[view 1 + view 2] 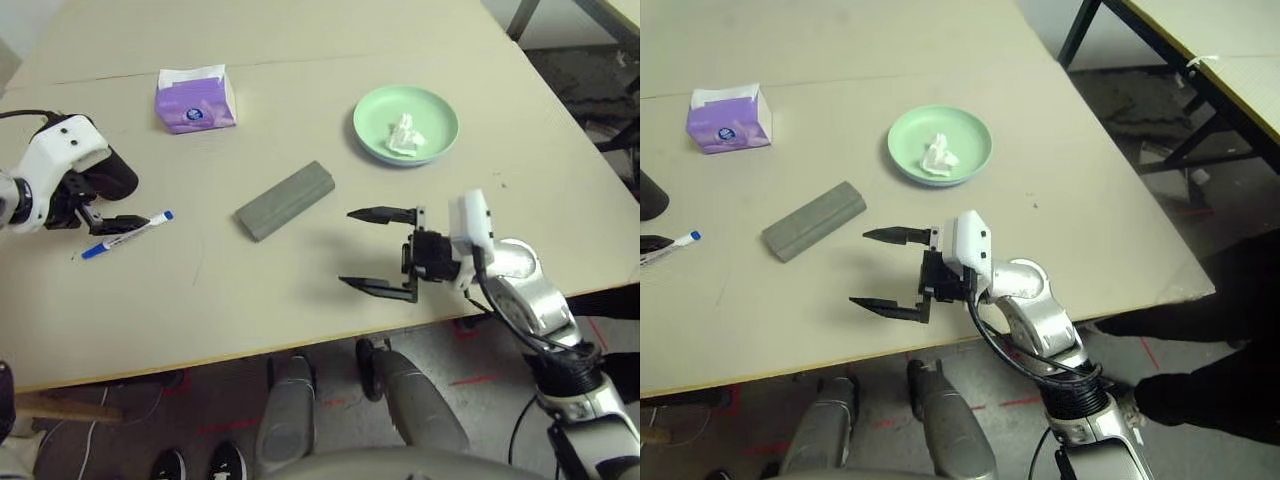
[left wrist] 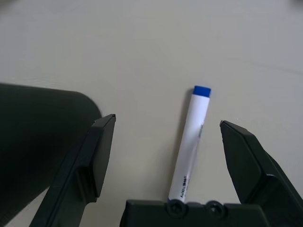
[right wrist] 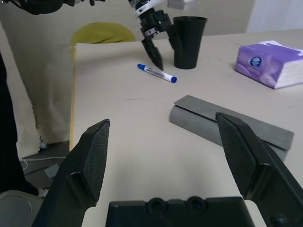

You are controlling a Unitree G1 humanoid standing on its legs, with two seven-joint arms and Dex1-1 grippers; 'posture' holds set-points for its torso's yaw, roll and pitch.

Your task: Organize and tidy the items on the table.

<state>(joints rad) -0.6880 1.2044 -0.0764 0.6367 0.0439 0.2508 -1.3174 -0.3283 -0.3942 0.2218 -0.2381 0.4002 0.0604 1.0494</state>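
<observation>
Using the grey glasses case point(image 1: 285, 200) as ref: it lies flat on the pale beige tabletop point(image 1: 240, 310), skewed, nothing holding it. Purple tissue box point(image 1: 196, 103) sits beyond the case and to its left, white tissue sticking out at the opening. Light-green plate point(image 1: 910, 140) is right of the case and a bit farther out, stacked on a light-blue plate point(image 1: 940, 183) with only the lower one's edge visible. Crumpled white tissue point(image 1: 939, 156) is inside the green one. Black cup point(image 3: 188, 43) stands upright, well left of the case. White marker pen point(image 2: 190, 142), blue at both ends, lies on the tabletop left of the case, near the cup. Left hand point(image 2: 167, 118) is left of the case, over the marker, fingers spread, marker lying between them as seen from the wrist, not pinched. One finger is right by the cup, can't tell if touching. Right hand point(image 1: 346, 248) is right of the case and closer to the robot, fingers spread wide, nothing between them, pointing left. Thin seam runs across the tabletop beyond the case, passing by the tissue box
</observation>
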